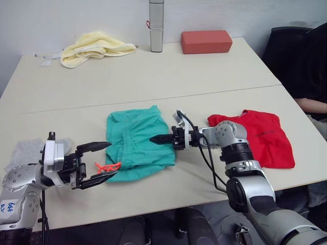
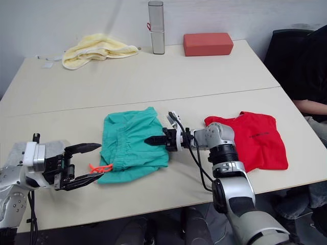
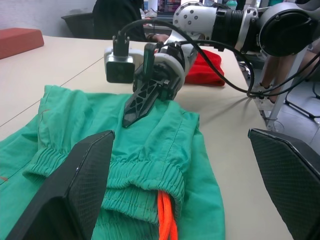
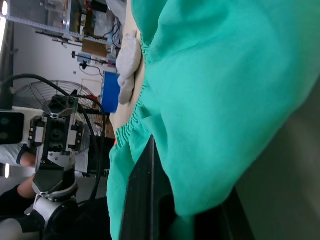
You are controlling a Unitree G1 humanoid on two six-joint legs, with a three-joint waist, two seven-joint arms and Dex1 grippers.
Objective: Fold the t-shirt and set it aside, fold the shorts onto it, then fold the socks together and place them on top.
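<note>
The teal-green shorts (image 1: pixel 137 143) lie flat in the middle of the table near its front, with the orange drawstring (image 1: pixel 108 166) at their waistband on the left. My right gripper (image 1: pixel 158 138) reaches in from the right and is shut on a fold of the shorts' right edge; teal cloth (image 4: pixel 215 90) sits between its fingers. My left gripper (image 1: pixel 110 159) stands open just left of the waistband, one finger above and one below the drawstring, holding nothing. The red t-shirt (image 1: pixel 263 137) lies folded at the right. The grey socks (image 1: pixel 23 152) lie at the far left, partly behind my left wrist.
A pale yellow towel (image 1: pixel 94 46), a grey upright bottle (image 1: pixel 156 25) and a brick-red block (image 1: pixel 206 41) stand along the table's far edge. A person in dark clothes (image 1: pixel 306 61) sits at the right end. The table's front edge (image 1: pixel 153 201) runs just below the shorts.
</note>
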